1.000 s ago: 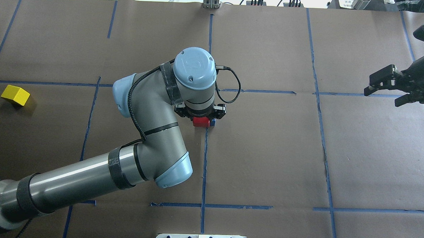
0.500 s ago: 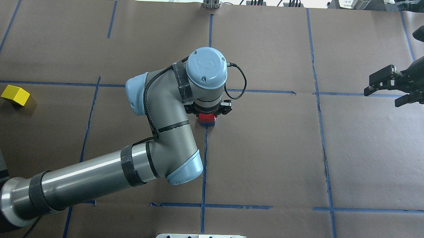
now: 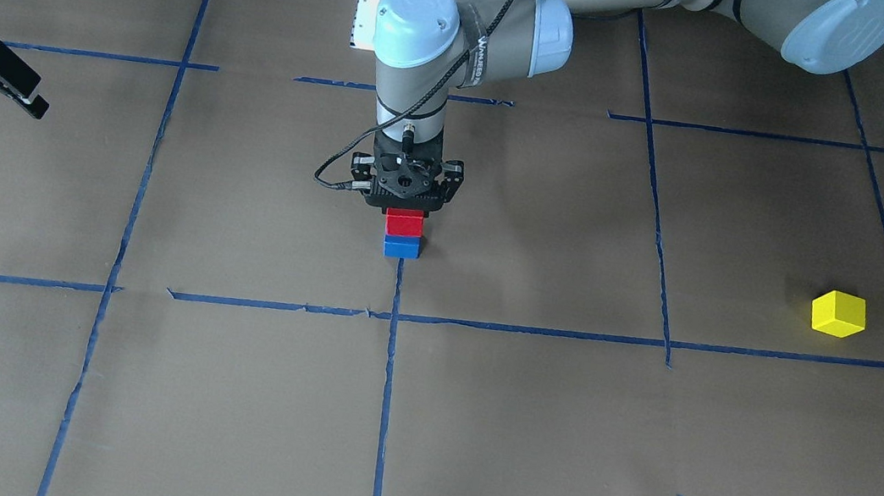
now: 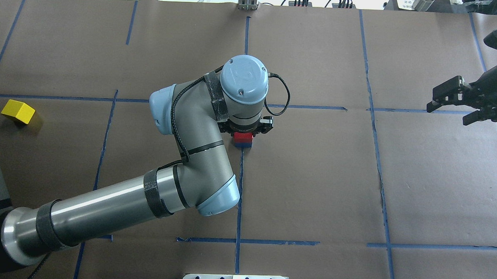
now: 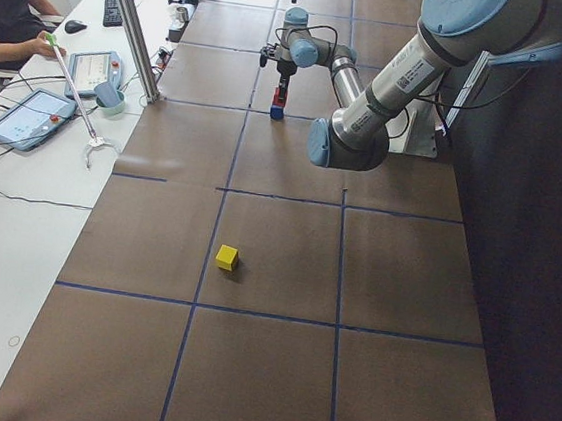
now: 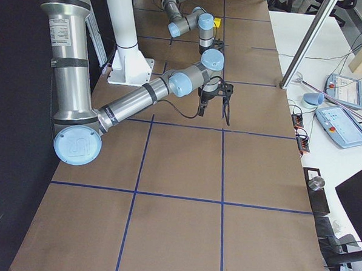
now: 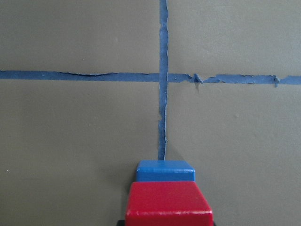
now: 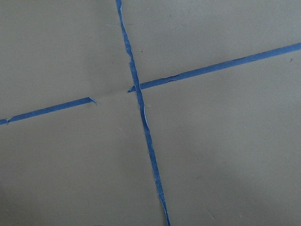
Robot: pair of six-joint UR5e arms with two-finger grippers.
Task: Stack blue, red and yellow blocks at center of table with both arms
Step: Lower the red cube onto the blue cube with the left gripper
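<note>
As I scan the overhead view, item 1: yellow block (image 4: pixel 18 111), far left, alone. Item 2: left gripper (image 3: pixel 405 211), clamped on red block (image 3: pixel 403 224) seated on blue block (image 3: pixel 401 248), centre. Item 3: right gripper (image 4: pixel 448 113), jaws apart, far right.

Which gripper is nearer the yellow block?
Left. The left gripper is at center on the red block; the right gripper is far right; the yellow block sits far left.
</note>
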